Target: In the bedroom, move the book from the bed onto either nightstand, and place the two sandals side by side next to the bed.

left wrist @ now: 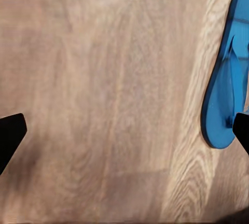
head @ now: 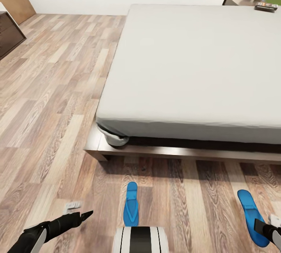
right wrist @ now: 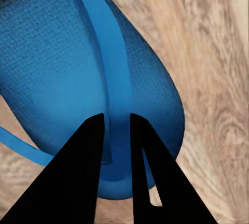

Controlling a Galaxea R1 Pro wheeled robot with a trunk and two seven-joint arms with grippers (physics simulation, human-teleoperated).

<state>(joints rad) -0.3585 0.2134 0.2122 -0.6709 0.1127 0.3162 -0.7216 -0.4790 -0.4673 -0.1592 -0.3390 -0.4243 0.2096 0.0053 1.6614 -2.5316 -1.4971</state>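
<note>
Right gripper (right wrist: 116,125) fingers (right wrist: 83,167) closed on bright blue sandal's (right wrist: 78,68) thin strap, left gripper (left wrist: 124,130) spread wide over plank floor (left wrist: 104,105), no writing seen.

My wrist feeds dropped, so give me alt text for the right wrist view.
The right gripper is down on a blue sandal, its two dark fingers nearly closed around the sandal's thong strap. The sandal is held above the wood-plank floor.

Two sandals (head: 131,205) (head: 249,216) are well apart, one held up in the right gripper and one on the floor (head: 50,100) before the bed (head: 195,69); a nightstand (head: 238,0) stands behind it.
</note>
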